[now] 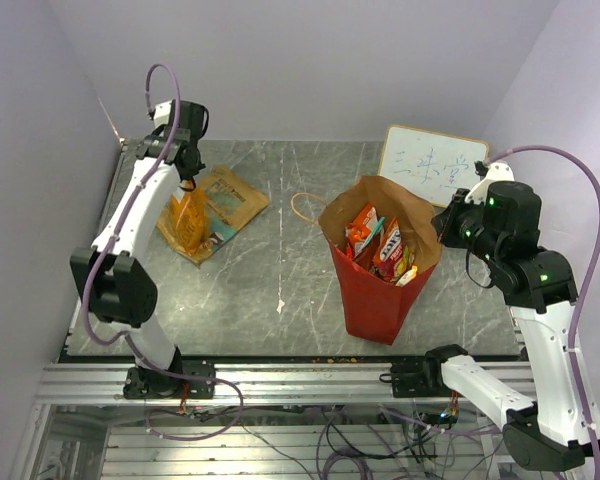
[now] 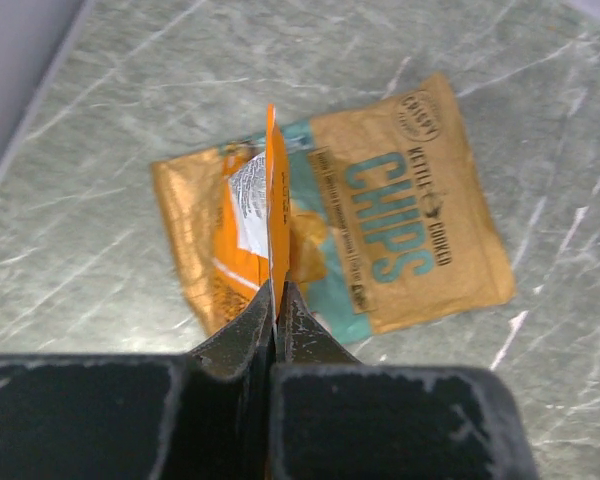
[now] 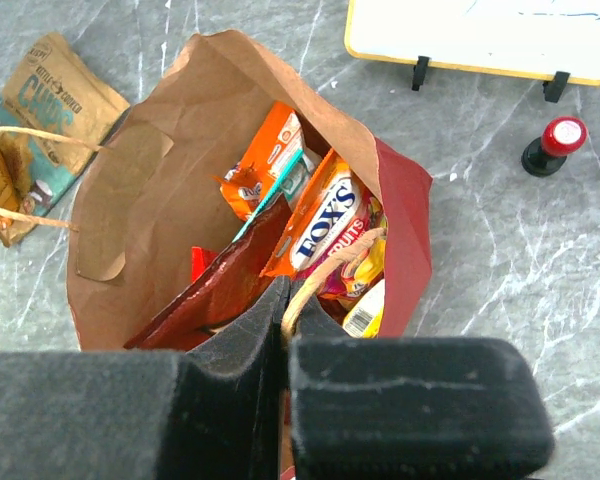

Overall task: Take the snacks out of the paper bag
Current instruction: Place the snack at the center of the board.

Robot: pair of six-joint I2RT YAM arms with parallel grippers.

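Paper bag (image 1: 378, 292) stands upright toward the desk's (image 1: 280, 250) right edge, snacks (image 3: 325, 225) packed inside. Right jaws are closed on its handle, steadying it. Left jaws pinch the chip bag (image 1: 187, 222) over the tan pack (image 2: 405, 235) near the far-left corner. Lower until supported, then open; avoid dropping.

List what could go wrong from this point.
1. The left gripper pinches only the thin top edge of the orange chip bag; it could slip out and drop onto the kettle chips pack below.
2. The right gripper seems shut on the handle of the paper bag; a pull might tip the upright bag and spill its packets.
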